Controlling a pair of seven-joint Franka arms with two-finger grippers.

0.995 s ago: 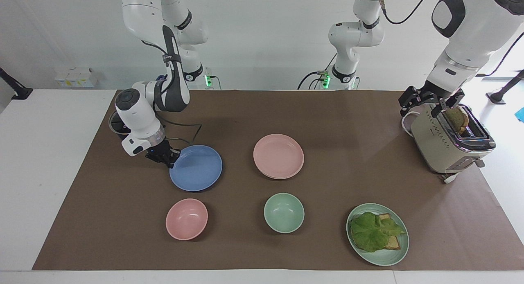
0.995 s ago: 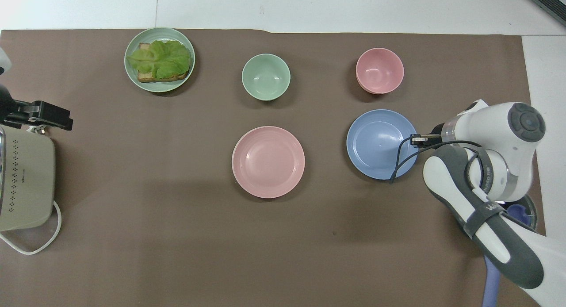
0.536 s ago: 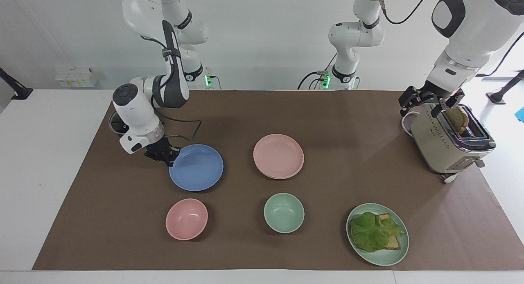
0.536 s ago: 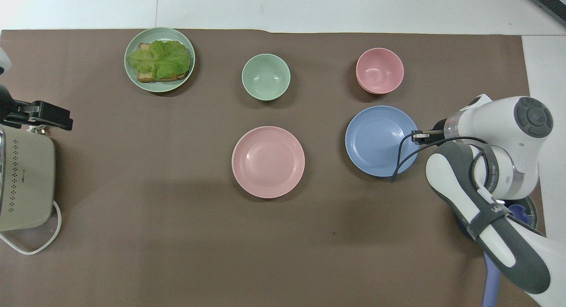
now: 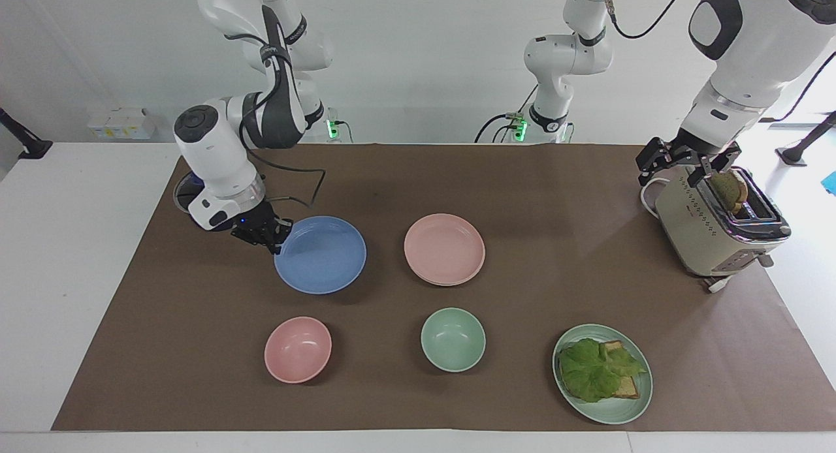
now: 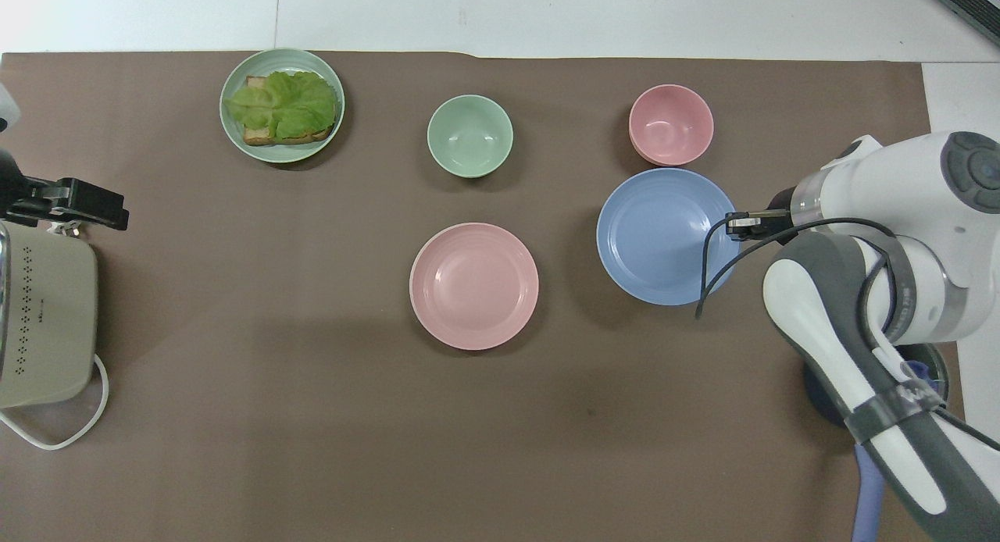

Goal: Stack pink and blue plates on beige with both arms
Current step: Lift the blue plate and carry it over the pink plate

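Your right gripper is clamped on the rim of the blue plate, at the edge toward the right arm's end of the table, and the plate hangs clear of the brown mat, casting a shadow underneath. From that gripper, the plate reaches out toward the middle of the table. In the overhead view the lifted plate's edge overlaps the rim of the pink bowl, which sits on the mat farther from the robots than the gripper.

The pink plate lies flat on the mat just past the blue plate's free edge, as seen from your right gripper. A cream-beige rim shows under its edge, so the pink plate already rests on the beige plate.

Your left gripper waits with its fingers apart over the cream toaster at the left arm's end of the table, holding nothing; a slice of toast stands in the slot right beside it.

The green bowl and the green plate with lettuce and toast stand well apart from both grippers.
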